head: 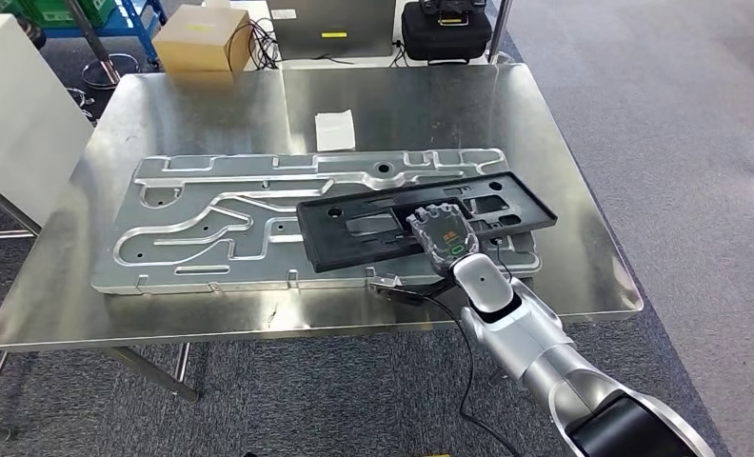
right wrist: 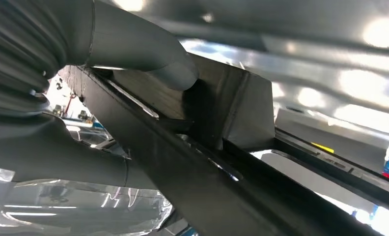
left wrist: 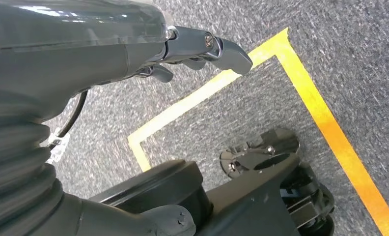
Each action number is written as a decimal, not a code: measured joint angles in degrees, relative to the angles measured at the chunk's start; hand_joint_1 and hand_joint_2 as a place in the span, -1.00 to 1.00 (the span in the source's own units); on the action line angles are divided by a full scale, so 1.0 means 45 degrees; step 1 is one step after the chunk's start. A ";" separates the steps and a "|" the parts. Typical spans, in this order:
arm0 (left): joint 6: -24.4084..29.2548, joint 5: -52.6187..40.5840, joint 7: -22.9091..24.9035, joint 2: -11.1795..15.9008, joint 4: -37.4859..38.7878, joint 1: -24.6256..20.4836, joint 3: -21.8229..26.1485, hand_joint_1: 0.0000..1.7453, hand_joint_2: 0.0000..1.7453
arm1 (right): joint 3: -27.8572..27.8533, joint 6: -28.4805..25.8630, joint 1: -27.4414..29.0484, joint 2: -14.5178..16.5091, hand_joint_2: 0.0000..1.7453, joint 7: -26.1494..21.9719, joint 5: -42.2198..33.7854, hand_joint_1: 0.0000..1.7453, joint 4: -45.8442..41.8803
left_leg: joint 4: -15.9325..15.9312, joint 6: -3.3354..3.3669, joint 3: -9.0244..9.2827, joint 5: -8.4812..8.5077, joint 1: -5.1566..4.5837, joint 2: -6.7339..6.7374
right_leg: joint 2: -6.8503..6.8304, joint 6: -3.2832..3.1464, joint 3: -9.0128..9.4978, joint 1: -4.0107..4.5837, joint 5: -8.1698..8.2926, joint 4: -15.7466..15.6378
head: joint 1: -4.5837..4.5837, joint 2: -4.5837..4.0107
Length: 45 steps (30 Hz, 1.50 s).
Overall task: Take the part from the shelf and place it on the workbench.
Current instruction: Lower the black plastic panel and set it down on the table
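the right arm (head: 535, 343) reaches forward, its right hand (head: 442, 238) gripping a flat black part, thumb (right wrist: 148, 56) pressed on it. the left hand (left wrist: 202, 49) hangs downward, fingers loosely extended, holding nothing.

Grey carpet (head: 659, 114) covered the floor around a shiny steel table (head: 211, 314) that stood on thin metal legs (head: 145, 369). Beyond its far edge sat a cardboard box (head: 202, 40), a black case (head: 446, 29) and a blue cart (head: 97, 19) at the far left. A white cabinet (head: 16, 114) stood at the left. Yellow tape (left wrist: 325, 118) marked lines on the carpet. Overhead light glared off the tabletop.
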 joint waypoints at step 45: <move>0.0264 -0.0334 -0.0351 0.0035 0.0000 -0.0019 -0.0032 -1.00 1.00 | -0.0698 -0.0583 0.0489 0.0137 -1.00 -0.0616 0.0465 -1.00 -0.0305 | 0.3863 -0.0738 -0.1757 -0.1828 0.0059 0.0001 | -0.0020 -0.0623 0.1589 0.0005 0.1028 -0.3002 | -0.0176 0.0001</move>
